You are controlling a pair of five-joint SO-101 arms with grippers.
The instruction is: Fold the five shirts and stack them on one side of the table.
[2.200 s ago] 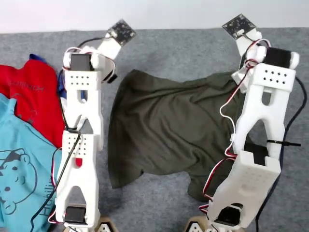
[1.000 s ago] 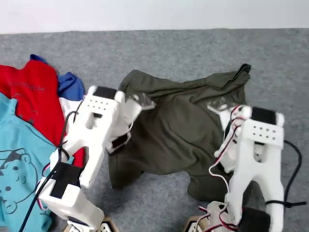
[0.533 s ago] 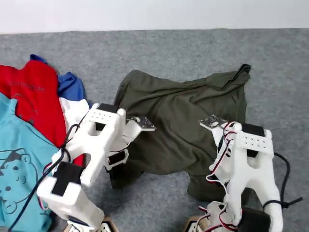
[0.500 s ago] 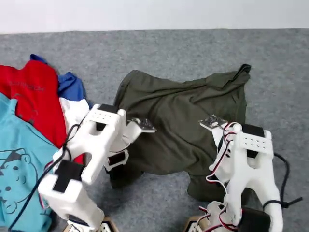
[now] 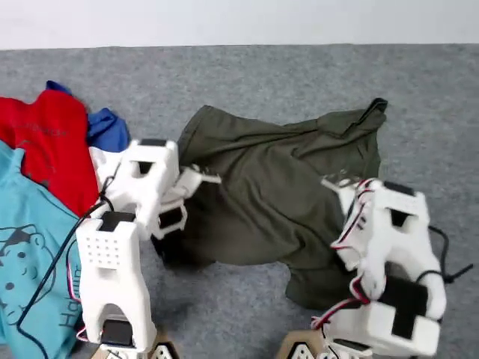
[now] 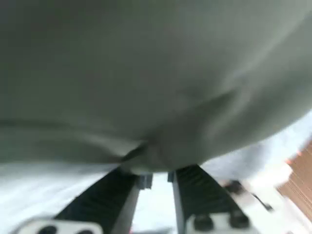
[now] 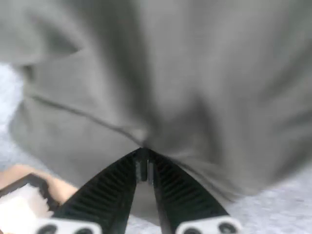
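An olive shirt lies crumpled in the middle of the grey table. My left gripper is shut on a fold of the olive shirt at its near left edge; in the high view the left gripper sits low at that edge. My right gripper is shut on a pinch of the olive shirt at its near right part, under the right arm. Both arms are drawn back toward their bases.
A pile of other shirts lies at the left: red, blue, white and teal, close beside the left arm. Bare grey table runs along the far side and at the right.
Both arms have pulled back from the shirt's far edge to its near edge and dropped low. The near left hem has shifted slightly toward the left arm.
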